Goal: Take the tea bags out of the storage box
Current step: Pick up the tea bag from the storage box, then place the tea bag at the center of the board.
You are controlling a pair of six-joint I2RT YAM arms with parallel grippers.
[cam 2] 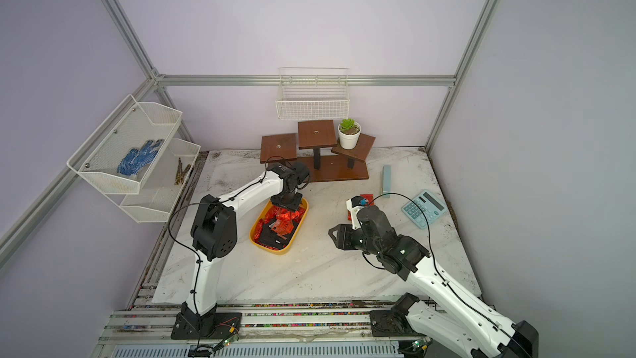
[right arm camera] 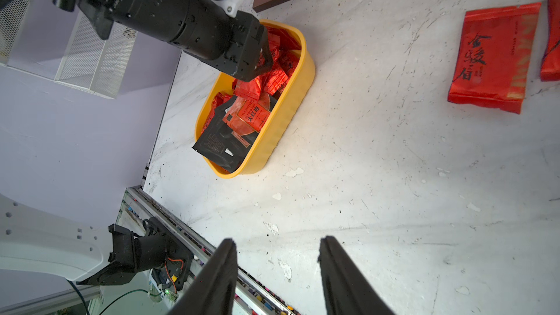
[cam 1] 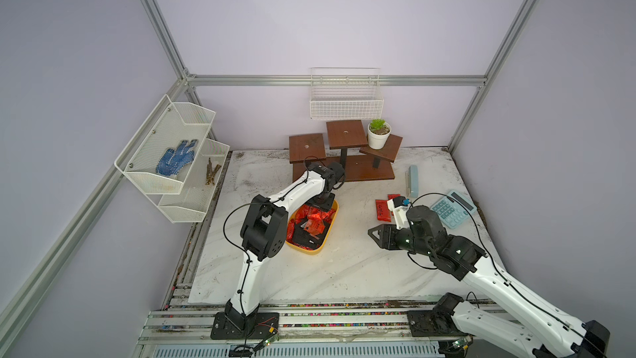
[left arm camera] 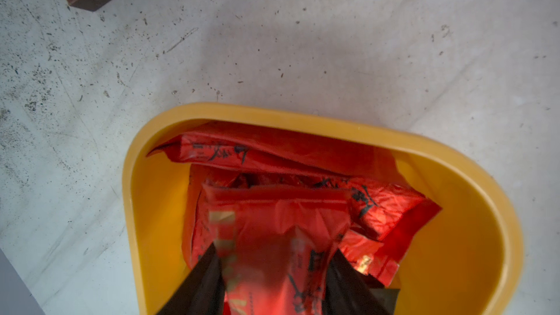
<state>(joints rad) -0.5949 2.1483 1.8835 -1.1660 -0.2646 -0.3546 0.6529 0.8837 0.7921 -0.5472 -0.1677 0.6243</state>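
Note:
The yellow storage box (cam 1: 311,252) (right arm camera: 291,110) lies left of the table's middle, filled with red foil tea bags (cam 1: 315,216) and black sachets (right arm camera: 218,143). My left gripper (cam 1: 318,210) (left arm camera: 275,250) reaches straight down into the box's far end. Its fingers press on both sides of a crumpled red tea bag (left arm camera: 272,231). My right gripper (cam 1: 373,232) (right arm camera: 278,240) hovers over bare table right of the box, open and holding nothing. Two red tea bags (right arm camera: 497,56) (cam 1: 382,209) lie flat on the table behind the right arm.
A teal calculator (cam 1: 452,208) and a pale blue block (cam 1: 413,179) lie at the right. A brown stepped stand (cam 1: 344,153) with a potted plant (cam 1: 378,134) is at the back. White wire baskets (cam 1: 346,98) (cam 1: 168,153) hang on the walls.

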